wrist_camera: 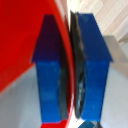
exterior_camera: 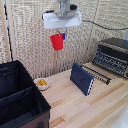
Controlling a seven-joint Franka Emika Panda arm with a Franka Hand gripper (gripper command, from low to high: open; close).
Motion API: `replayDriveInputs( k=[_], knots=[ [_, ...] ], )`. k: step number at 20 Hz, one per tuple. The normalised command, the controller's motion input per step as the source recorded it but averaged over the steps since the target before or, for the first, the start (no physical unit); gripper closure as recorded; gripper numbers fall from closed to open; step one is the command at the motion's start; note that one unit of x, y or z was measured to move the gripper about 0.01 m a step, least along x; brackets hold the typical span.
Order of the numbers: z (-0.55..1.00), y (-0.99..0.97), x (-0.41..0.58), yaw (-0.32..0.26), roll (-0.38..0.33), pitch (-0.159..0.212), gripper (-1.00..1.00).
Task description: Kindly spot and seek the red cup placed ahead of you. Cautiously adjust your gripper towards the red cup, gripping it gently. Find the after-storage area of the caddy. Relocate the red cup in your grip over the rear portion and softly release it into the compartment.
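The gripper [exterior_camera: 62, 34] hangs high above the wooden table [exterior_camera: 90, 107], its blue fingers [wrist_camera: 95, 75] clamped on the rim of the red cup [exterior_camera: 57, 42], which dangles in the air below it. The black caddy [exterior_camera: 20, 100] sits at the exterior view's left, with a small bowl [exterior_camera: 42, 83] and a dark-blue case [exterior_camera: 82, 78] nearby.

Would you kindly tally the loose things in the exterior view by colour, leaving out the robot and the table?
Red: 1, the red cup, held in the hand
Black: 2, the caddy and the toaster oven
Dark blue: 1, the flat case
Pale with yellow contents: 1, the small bowl
Total: 5
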Motion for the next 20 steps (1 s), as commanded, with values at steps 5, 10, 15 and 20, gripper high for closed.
replayDriveInputs(
  k=[5,10,15,20],
  knots=[
    [0.49,0.69,0.575,0.053,0.000,0.058,1.00],
    [0.36,0.76,0.517,0.035,-0.002,0.022,1.00],
    [0.32,0.80,0.406,0.038,0.000,0.023,1.00],
    [0.32,0.81,0.111,0.055,0.000,0.043,1.00]
  ],
)
